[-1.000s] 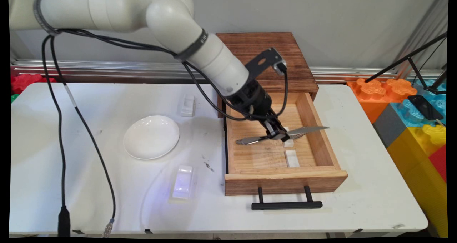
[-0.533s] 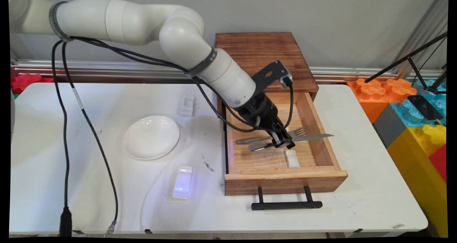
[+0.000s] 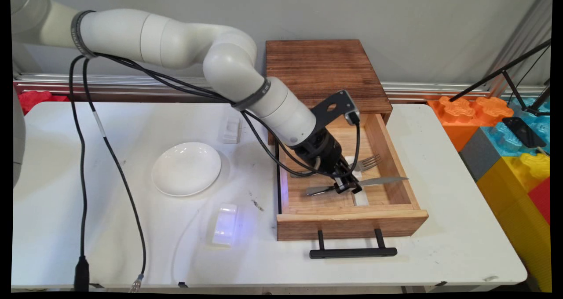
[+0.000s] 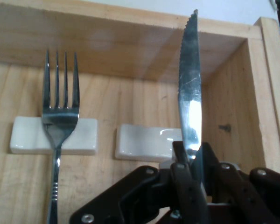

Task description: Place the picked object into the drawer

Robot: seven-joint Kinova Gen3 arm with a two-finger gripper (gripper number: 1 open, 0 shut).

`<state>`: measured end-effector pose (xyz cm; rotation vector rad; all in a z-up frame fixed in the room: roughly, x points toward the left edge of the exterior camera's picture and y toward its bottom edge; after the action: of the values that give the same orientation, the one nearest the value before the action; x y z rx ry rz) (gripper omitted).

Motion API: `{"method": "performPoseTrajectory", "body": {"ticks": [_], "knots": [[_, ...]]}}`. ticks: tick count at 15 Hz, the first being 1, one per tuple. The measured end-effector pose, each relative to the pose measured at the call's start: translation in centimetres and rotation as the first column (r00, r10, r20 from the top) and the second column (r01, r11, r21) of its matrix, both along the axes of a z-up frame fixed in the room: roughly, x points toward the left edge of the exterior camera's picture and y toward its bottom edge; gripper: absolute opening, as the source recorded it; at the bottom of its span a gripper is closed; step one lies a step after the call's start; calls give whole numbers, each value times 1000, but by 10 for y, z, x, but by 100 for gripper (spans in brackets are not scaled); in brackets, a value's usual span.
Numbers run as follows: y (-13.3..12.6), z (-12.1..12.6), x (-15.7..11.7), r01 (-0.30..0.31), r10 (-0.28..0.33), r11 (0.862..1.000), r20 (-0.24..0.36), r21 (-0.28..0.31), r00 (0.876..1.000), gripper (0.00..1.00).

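Observation:
My gripper is shut on a steel knife, low inside the open wooden drawer. The knife lies level, its serrated blade toward the drawer's right wall and its handle toward the left. Right under the knife is a white ceramic rest. A fork lies farther back in the drawer with its neck on a second white rest. In the hand view the blade points up at the drawer's wall, with the fork to its left.
The drawer juts from a dark wooden cabinet and has a black handle at the front. On the table to the left are a white plate and two more white rests. Coloured foam blocks stand at the right.
The gripper has carried the knife down to just above the nearer white rest. The fork stays on its rest.

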<state>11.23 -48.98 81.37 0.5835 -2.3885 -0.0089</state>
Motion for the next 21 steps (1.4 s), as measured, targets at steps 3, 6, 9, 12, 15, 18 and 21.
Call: {"method": "performPoseTrajectory", "body": {"ticks": [3, 6, 9, 12, 15, 18, 21], "knots": [[1, -8, 2, 2, -2, 1000, 12, 1, 1000, 0], [1, -14, 4, 3, -3, 1000, 21, 2, 1000, 0], [1, -19, 6, 4, -4, 1000, 29, 4, 1000, 0], [0, -23, 8, 5, -6, 1000, 35, 5, 999, 0], [-1, -26, 10, 6, -6, 1000, 41, 6, 999, 0], [-1, -28, 12, 6, -7, 1000, 44, 9, 999, 0], [-2, -30, 12, 5, -6, 1000, 45, 14, 999, 0]]}}
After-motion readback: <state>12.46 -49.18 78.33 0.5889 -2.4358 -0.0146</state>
